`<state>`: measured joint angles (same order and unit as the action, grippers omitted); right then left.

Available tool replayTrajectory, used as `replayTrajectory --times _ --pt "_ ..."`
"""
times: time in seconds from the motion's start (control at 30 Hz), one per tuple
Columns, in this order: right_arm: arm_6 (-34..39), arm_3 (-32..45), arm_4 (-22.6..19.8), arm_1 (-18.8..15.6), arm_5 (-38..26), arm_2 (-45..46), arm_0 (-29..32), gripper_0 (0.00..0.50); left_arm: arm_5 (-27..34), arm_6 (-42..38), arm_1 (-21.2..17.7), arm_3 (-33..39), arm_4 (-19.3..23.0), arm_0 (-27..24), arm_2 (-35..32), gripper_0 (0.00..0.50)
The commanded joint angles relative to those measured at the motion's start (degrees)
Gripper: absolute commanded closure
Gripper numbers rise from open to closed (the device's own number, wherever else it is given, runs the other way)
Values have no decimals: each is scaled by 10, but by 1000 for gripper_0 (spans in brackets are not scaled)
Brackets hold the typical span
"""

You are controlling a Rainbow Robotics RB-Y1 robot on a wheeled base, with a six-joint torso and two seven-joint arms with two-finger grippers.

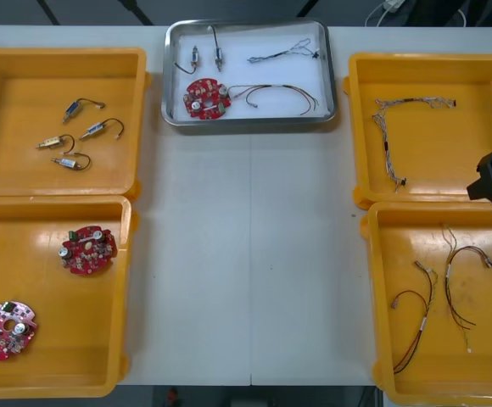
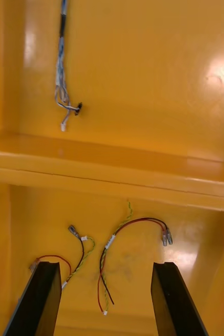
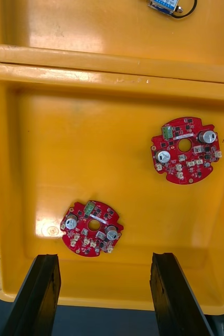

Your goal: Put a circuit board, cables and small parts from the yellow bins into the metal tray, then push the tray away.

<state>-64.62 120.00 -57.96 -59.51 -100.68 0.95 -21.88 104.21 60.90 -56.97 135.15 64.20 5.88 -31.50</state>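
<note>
Table [image 1: 246, 254] has four yellow bins [image 1: 25, 102], two on each side of the metal tray [image 1: 175, 42]. My left gripper [image 3: 104, 257] hangs over the near bin left of the tray, fingers wide apart, nothing held, with two spare boards [image 3: 185, 149] below it. My right gripper [image 2: 105, 268] is the same over the near bin right of the tray, above red and yellow cables [image 2: 110, 241]. In the tray: circuit board [image 1: 206, 97], red and black cable [image 1: 280, 95], blue and white cable [image 1: 284, 52], two small metal parts [image 1: 195, 58].
</note>
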Motion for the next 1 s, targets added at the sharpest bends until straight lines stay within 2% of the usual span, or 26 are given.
replayTrajectory --times 0.03,0.77,1.0 --pt "8 -3 -8 -21 5 47 37 0 -4 7 -10 13 3 11 -15 0" --pt "9 -12 36 -10 26 57 99 0 -4 7 -10 13 3 11 -15 0" --pt "6 -12 35 -9 29 57 105 0 -4 7 -10 13 3 11 -15 0"
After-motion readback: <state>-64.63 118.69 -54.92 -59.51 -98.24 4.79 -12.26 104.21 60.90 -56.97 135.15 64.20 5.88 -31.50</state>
